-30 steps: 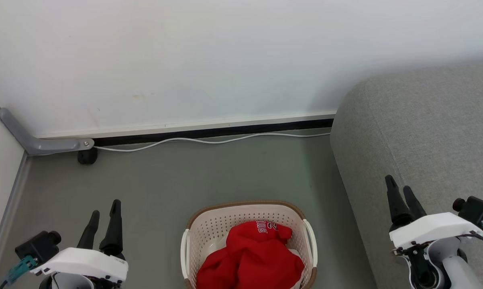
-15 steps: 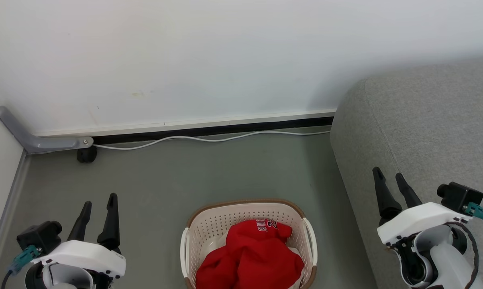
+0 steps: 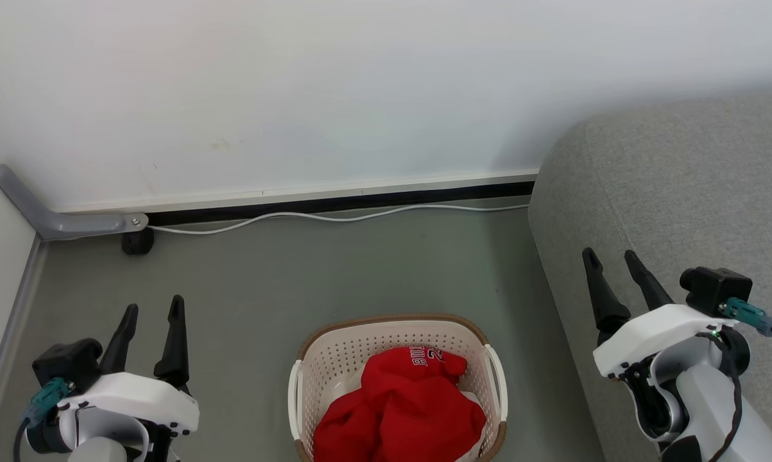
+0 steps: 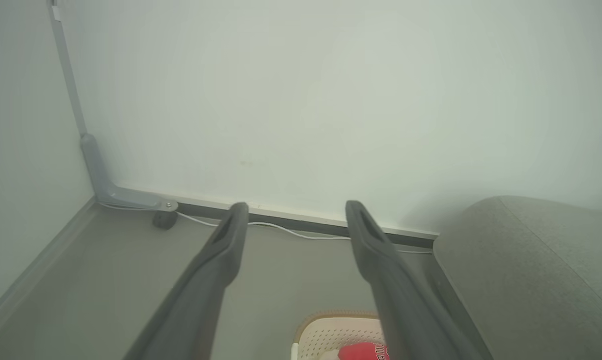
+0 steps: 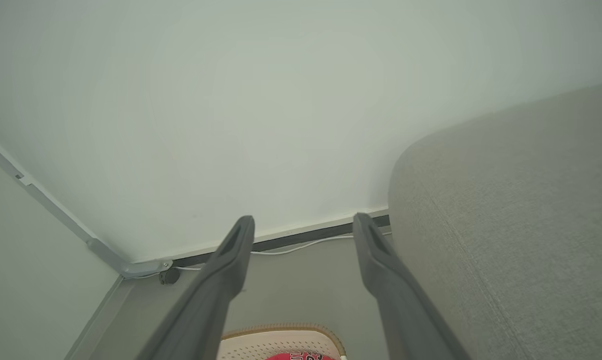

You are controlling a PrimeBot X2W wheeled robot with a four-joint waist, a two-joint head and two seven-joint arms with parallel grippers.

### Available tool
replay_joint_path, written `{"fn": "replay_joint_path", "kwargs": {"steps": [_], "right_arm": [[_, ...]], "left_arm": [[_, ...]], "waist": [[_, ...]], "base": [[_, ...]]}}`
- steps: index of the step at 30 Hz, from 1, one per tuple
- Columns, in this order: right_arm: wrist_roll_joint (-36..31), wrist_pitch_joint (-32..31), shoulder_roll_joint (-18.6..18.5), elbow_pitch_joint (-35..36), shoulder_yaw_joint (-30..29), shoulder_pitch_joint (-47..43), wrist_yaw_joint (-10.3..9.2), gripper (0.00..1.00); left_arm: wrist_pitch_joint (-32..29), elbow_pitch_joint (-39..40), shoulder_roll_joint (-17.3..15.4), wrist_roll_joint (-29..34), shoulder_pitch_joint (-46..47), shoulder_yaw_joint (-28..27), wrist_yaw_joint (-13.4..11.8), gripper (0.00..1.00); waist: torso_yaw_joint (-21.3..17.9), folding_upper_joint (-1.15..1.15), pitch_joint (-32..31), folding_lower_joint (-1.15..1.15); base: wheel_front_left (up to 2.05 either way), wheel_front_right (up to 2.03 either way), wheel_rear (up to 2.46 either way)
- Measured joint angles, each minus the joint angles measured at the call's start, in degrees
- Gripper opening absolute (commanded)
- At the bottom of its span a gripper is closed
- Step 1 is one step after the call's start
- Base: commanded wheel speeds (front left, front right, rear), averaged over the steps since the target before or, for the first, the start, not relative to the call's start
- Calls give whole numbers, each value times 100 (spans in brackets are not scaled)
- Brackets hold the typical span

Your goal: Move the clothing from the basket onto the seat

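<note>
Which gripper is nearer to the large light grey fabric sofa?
Right. The right gripper, open, is beside the rounded side of the grey sofa; the left gripper, open, is above the floor to the left of the cream perforated plastic basket.

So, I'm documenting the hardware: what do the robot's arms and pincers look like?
The left pincer and right pincer each have two long, tapering dark fingers on a white wrist shell. Each wrist carries a black boxy camera with a teal plug; a dark cable loops down the pale right forearm.
</note>
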State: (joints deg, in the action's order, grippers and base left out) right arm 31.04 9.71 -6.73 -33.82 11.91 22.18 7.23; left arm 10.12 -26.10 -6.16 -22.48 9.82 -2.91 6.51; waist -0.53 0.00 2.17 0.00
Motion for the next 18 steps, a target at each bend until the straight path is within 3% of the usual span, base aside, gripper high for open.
{"fn": "replay_joint_path", "kwargs": {"steps": [18], "right_arm": [[-1140,303,-37,-205,-62,296,0,100]], "left_arm": [[309,-51,63,1088,251,-136,57,100]], "waist": [[7,0,44,0]], "base": [[0,0,0]]}}
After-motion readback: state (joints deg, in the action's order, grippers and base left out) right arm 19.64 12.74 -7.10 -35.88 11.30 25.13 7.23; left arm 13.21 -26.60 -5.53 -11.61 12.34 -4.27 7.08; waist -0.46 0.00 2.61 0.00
